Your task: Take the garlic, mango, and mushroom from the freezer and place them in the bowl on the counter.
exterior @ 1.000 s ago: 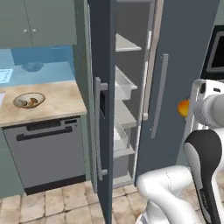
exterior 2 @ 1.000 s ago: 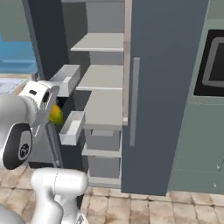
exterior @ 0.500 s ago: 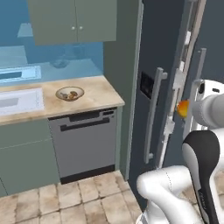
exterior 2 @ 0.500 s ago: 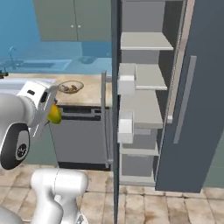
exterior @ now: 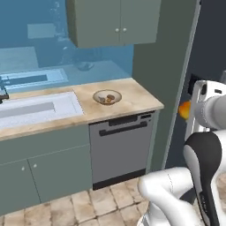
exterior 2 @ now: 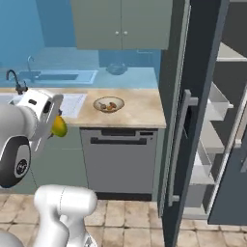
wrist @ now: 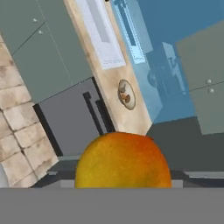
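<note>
**A:** What's the room like from where you stand?

**B:** A rendered kitchen with a blue wall and grey-green cupboards; a beige marble worktop (exterior: 132,99) carries a white sink (exterior: 37,108) at one end and sits above a dark dishwasher front (exterior 2: 120,159); the tall freezer (exterior 2: 202,120) stands open on the far side of that.

**A:** And the fruit?

**B:** The mango (wrist: 124,161), yellow going orange, is clamped in the end effector (exterior 2: 57,126); it sits high and close against the arm's hand; I can't see the finger tips themselves behind it.

**A:** Which way must it travel?

**B:** Towards the bowl (exterior: 107,97); that rests on the worktop between the sink and the freezer, already holding a few small pieces; it lies well ahead of the mango and lower, so I'd judge a forward reach, then a descent over the rim.
</note>
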